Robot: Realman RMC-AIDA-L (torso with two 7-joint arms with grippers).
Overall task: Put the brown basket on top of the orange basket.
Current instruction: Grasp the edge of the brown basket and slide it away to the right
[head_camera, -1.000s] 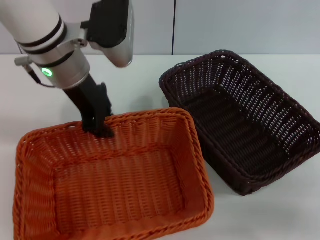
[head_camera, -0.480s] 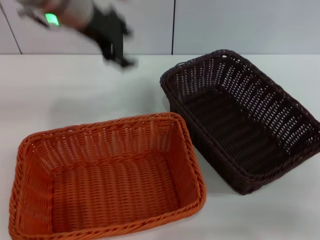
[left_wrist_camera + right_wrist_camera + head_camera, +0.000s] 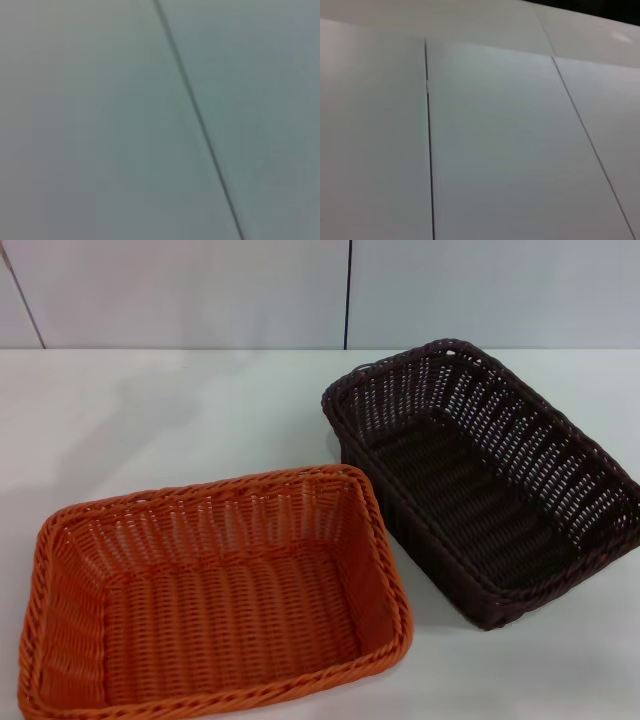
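Neither gripper's jaws show in any view, so whether they are released or clenched cannot be told; both arms are out of the head view, and the two wrist views take in only pale wall panels with thin dark seams between them. On the white table [image 3: 170,420] the orange basket [image 3: 215,598] sits at the near left, upright and open side up, its braided rim running unbroken around all four sides and its woven floor bare. To its right and a little farther back stands the brown basket [image 3: 480,475], also upright and open side up, turned at an angle so that one corner points toward the far wall. Its near left side runs just beside the orange basket's far right corner; whether the two rims touch there cannot be told. The brown basket rests on the table itself, not on the orange one. Behind the table rises a light wall [image 3: 200,290] divided by a dark vertical seam [image 3: 348,295].
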